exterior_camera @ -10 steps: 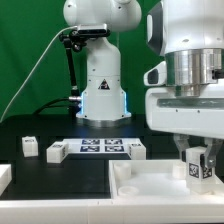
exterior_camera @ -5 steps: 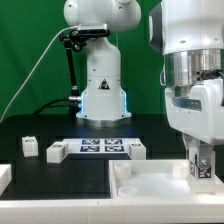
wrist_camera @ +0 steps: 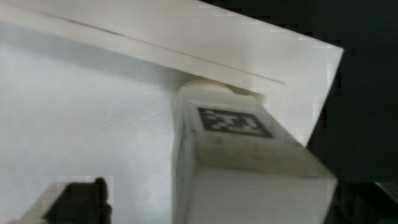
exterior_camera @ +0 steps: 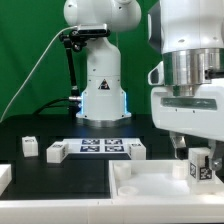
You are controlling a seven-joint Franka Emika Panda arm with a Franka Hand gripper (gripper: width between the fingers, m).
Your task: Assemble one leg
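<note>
A leg [exterior_camera: 199,167], a small white post with a square tag, stands upright at the right corner of the large flat white tray-like piece [exterior_camera: 150,185]. My gripper [exterior_camera: 197,160] is down around it. In the wrist view the leg [wrist_camera: 240,165] fills the middle, tag facing the camera, with the white tray-like piece [wrist_camera: 89,110] behind it. One dark fingertip [wrist_camera: 80,200] stands apart from the leg's side with white showing between them. The other finger is at the frame's edge and unclear. The jaws look open around the leg.
The marker board [exterior_camera: 100,147] lies mid-table. Three more legs stand beside it: two on the exterior view's left [exterior_camera: 28,146] [exterior_camera: 57,151] and one at its right end [exterior_camera: 136,150]. Another white part [exterior_camera: 4,178] shows at the left edge. The robot base [exterior_camera: 102,80] stands behind.
The gripper's hand turned about the leg half a second ago and has now turned back to the pose it had one second ago. The leg stays in the same place.
</note>
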